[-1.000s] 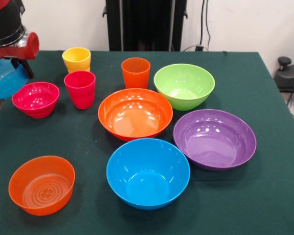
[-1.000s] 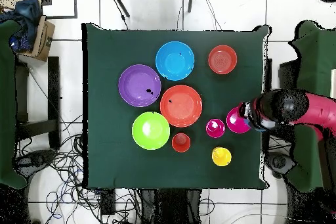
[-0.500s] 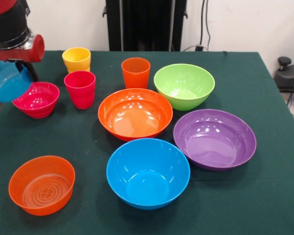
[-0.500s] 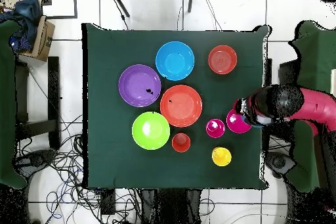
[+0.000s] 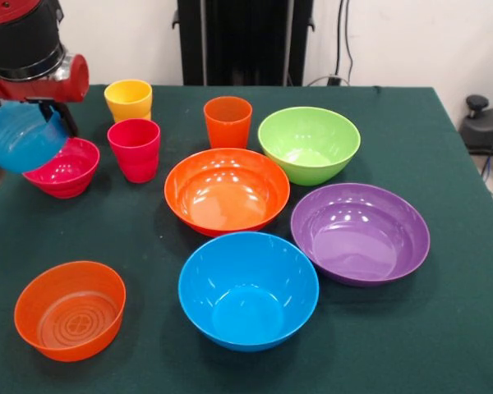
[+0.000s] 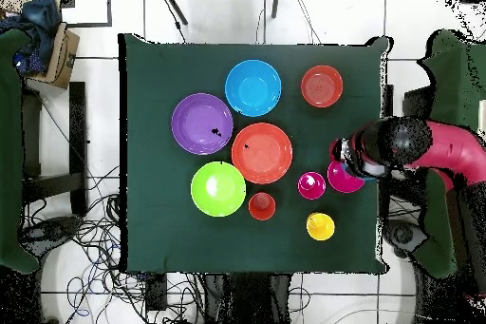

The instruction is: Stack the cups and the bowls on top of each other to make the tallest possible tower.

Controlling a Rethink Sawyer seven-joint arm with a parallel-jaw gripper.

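The gripper (image 5: pixel 41 111) — clasping the translucent blue bowl (image 5: pixel 18 138) (tilted) — has drifted inward, now overlapping the magenta bowl (image 5: pixel 64 171).

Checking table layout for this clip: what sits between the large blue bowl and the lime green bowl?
The large orange bowl lies between the large blue bowl and the lime green bowl; both views show it.

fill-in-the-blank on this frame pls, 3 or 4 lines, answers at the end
1. The translucent blue bowl carried at the tool hangs beside the small ____ bowl.
2. The yellow cup stands directly behind the ____ cup.
3. The large blue bowl sits just in front of the large ____ bowl.

Missing words: magenta; red-pink; orange
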